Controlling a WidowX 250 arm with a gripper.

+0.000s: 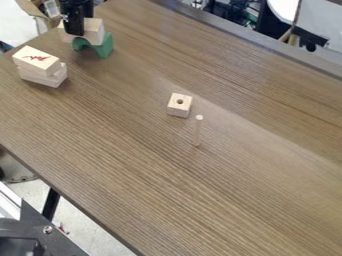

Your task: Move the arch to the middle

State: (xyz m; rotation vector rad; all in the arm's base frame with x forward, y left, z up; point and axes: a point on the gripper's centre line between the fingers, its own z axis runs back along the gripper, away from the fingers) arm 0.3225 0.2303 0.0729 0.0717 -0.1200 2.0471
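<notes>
At the upper left of the table, the black gripper (74, 31) hangs down in front of a pale wooden block (95, 31). Just below that block in the view is the green arch (103, 46), its curved opening facing down toward the tabletop. The block overlaps the arch's upper part; whether it rests on the arch or is held by the gripper, I cannot tell.
Stacked wooden blocks (40, 62) stand near the left edge, one with a red mark on top. A small block with a hole (179, 106) and a thin upright peg (198, 131) are near the centre of the wooden table (227, 200).
</notes>
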